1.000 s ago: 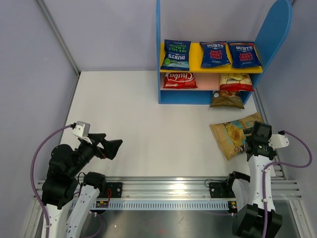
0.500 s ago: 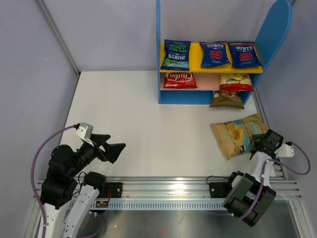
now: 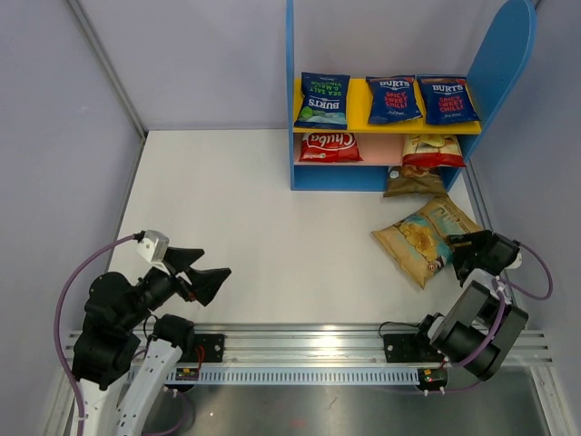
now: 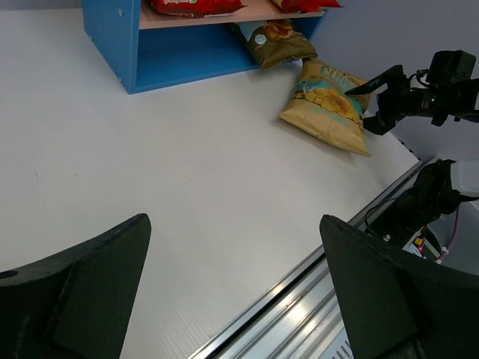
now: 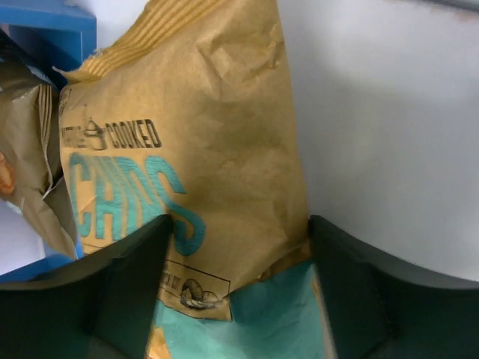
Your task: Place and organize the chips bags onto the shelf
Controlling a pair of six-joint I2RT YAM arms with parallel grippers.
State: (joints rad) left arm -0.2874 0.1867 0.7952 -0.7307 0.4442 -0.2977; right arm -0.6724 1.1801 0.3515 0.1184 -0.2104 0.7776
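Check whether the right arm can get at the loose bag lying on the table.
Probably yes: the right gripper stands open astride one end of the tan bag, nothing in the way.

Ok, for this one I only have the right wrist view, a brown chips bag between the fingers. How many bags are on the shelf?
Observer: Six on the shelf: three Burts bags on the yellow board, two red bags on the pink board, one tan-gold bag at the base.
Operator: And the left arm?
Observer: The left gripper hangs open over the table's near left, holding nothing.
Operator: Is my bag lifted?
Observer: No, the brown bag lies flat on the table before the shelf's right end.
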